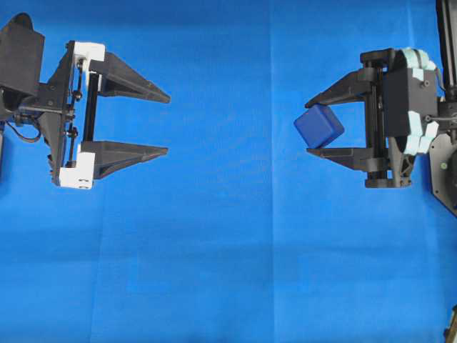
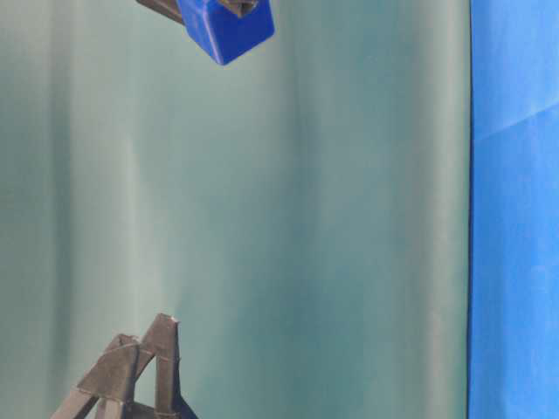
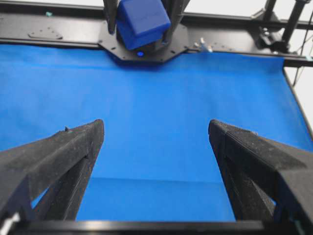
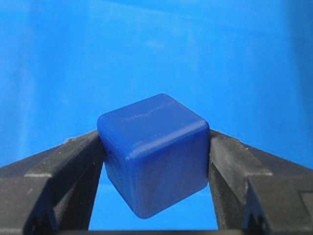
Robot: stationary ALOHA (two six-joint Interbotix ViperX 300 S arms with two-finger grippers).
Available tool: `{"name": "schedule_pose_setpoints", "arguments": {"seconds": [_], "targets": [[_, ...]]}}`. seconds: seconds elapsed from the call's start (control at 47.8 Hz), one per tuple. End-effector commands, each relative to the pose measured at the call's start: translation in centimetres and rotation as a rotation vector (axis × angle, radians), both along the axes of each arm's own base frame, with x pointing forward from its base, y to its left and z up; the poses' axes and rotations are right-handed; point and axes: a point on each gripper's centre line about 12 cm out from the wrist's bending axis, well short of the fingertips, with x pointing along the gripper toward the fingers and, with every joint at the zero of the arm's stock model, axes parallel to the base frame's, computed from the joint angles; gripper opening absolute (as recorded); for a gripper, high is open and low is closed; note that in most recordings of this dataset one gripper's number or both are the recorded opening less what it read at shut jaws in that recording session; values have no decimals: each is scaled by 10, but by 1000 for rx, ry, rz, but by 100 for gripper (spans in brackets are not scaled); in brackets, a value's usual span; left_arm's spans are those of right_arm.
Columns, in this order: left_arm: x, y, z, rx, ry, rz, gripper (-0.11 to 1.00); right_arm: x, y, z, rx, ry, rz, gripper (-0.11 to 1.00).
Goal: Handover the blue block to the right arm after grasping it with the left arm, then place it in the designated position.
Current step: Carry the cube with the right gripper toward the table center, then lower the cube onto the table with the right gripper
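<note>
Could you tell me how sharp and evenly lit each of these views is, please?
Overhead: sharp, even light on the blue block. Table-level: soft, backdrop dim and streaky. Left wrist: left gripper fingers slightly blurred. Right wrist: block crisp with a soft sheen, cloth behind defocused.

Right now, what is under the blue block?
Only bare blue cloth shows beneath the blue block, clamped off the surface at the right gripper's fingertips. The patch directly below is covered by the block.
</note>
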Motion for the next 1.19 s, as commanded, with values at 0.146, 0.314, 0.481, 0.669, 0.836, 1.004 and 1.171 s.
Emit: {"name": "schedule_pose_setpoints", "arguments": {"seconds": [0.146, 0.314, 0.481, 0.669, 0.836, 1.004, 1.171], "targets": [[1, -1, 14, 2, -40, -4, 91, 2, 1, 9, 6, -29, 4, 48], [1, -1, 14, 4, -42, -3, 91, 6, 2, 1, 6, -11, 8, 48], [1, -1, 14, 2, -43, -4, 91, 21, 5, -13, 7, -8, 25, 48], [1, -1, 14, 5, -43, -4, 91, 46, 6, -39, 16, 9, 42, 48], [1, -1, 14, 4, -42, -4, 91, 71, 5, -62, 31, 7, 51, 48], [1, -1, 14, 11, -42, -5, 91, 96, 1, -85, 55, 14, 42, 48], [1, -1, 13, 16, -36, -5, 91, 120, -7, -113, 89, 30, 19, 48]]}}
